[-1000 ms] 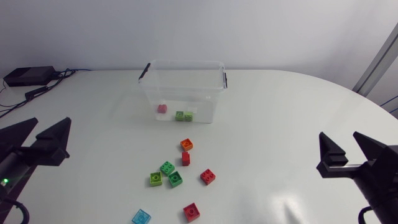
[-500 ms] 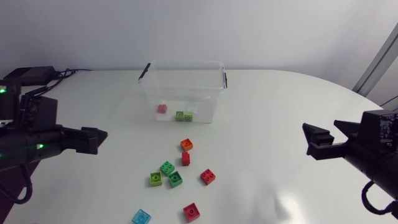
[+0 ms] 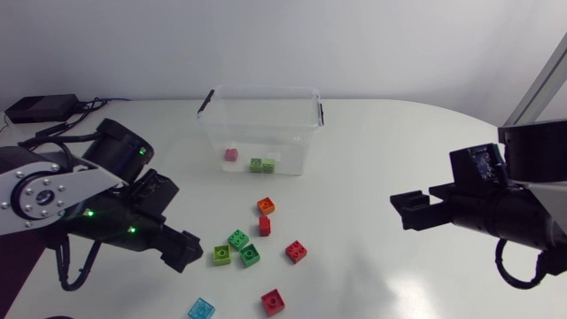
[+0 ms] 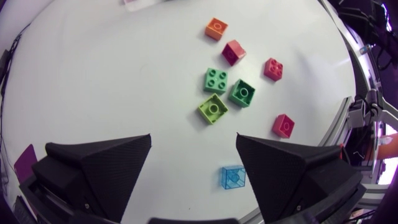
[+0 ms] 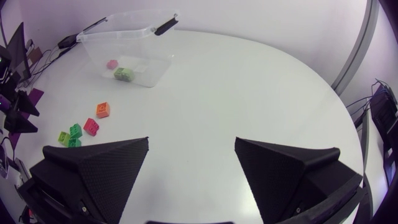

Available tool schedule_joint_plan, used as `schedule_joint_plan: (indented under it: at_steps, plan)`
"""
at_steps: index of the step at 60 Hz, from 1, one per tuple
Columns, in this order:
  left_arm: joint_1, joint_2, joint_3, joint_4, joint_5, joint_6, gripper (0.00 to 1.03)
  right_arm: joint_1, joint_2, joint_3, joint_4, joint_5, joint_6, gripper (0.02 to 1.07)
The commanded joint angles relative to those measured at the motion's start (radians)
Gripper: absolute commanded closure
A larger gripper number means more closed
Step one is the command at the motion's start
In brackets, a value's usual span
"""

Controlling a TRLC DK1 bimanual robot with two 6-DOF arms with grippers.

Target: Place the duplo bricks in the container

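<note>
Head view: left arm [image 3: 106, 213] now near lime brick [image 3: 221, 255]; right arm [image 3: 496, 208] inward

Bare table [image 4: 112, 81] is lying ahead of my left gripper [image 4: 193, 140], whose fingers are standing spread, up to the lime brick [image 4: 213, 108]. That brick is crowding the green brick [image 4: 215, 79] and the dark green brick [image 4: 242, 93], seemingly touching, so no finger room is showing between them. The blue brick [image 4: 233, 177] is lying apart. The container [image 3: 259, 133] is standing open-topped, well apart from my arms.

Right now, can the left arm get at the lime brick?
Probably yes. The left pincer is open, the lime brick lies just ahead of it on the table, and nothing sits between them.
</note>
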Motion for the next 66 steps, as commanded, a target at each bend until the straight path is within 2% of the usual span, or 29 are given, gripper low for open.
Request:
schedule_joint_plan:
  at_steps: [1, 11, 17, 21, 49, 58, 66]
  plan:
    - [-0.035, 0.043, 0.026, -0.023, 0.004, 0.018, 0.09, 0.033, 0.031, 0.025, -0.019, -0.005, 0.056, 0.07]
    - [-0.143, 0.135, 0.006, -0.043, -0.014, 0.004, 0.09, 0.080, 0.083, 0.048, -0.037, -0.043, 0.085, 0.07]
    - [-0.204, 0.185, 0.009, -0.076, -0.027, -0.025, 0.09, 0.080, 0.132, 0.071, -0.067, -0.169, 0.042, 0.07]
    - [-0.224, 0.209, 0.009, -0.092, -0.045, -0.044, 0.09, 0.080, 0.164, 0.082, -0.076, -0.207, 0.030, 0.07]
    - [-0.288, 0.341, -0.013, -0.113, -0.051, -0.071, 0.13, 0.204, 0.336, 0.119, -0.064, -0.193, 0.080, 0.07]
    - [-0.301, 0.352, -0.014, -0.112, -0.051, -0.074, 0.24, 0.264, 0.384, 0.130, -0.045, -0.170, 0.080, 0.07]
    - [-0.296, 0.353, -0.019, -0.084, -0.051, -0.079, 0.50, 0.344, 0.448, 0.150, -0.044, -0.134, 0.080, 0.07]
